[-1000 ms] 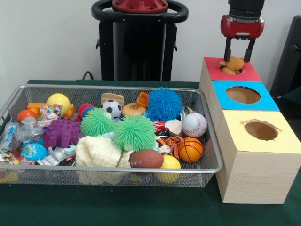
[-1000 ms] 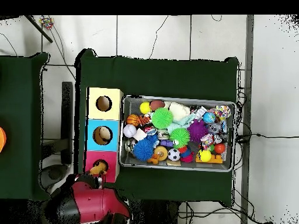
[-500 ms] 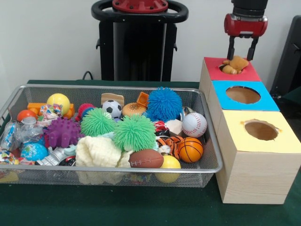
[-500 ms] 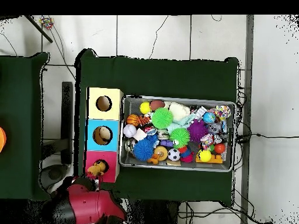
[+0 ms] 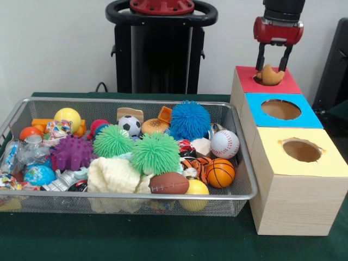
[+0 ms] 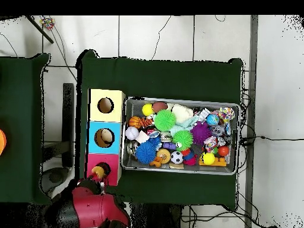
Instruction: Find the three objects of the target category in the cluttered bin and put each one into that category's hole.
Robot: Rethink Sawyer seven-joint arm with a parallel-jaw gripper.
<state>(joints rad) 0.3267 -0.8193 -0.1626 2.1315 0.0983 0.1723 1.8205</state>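
Note:
The wire mesh bin [image 5: 136, 194] holds mixed toys; it also shows in the overhead view [image 6: 178, 100]. A tan-brown plush [image 5: 270, 76] sits in the round hole of the red surround [image 5: 291, 85], partly sunk in. My gripper [image 5: 271, 68] hangs right over it, open, one finger on each side of the plush's top. From above, the plush [image 6: 98, 173] lies in the red surround [image 6: 94, 161], with my red arm [image 6: 89, 205] beside it. An orange tiger-striped plush [image 5: 193, 163] lies in the bin beside the basketball, half buried. I cannot make out a third plush.
The blue-surround hole [image 5: 281, 109] and the yellow-surround hole [image 5: 302, 150] lie nearer the camera on the same wooden box. Green [image 5: 156, 153] and blue [image 5: 189, 119] spiky balls, a baseball [image 5: 224, 143] and a basketball [image 5: 220, 172] crowd the bin. The black pedestal [image 5: 161, 49] stands behind.
The gripper stayed over the plush and barely moved. The plush has turned in the red hole.

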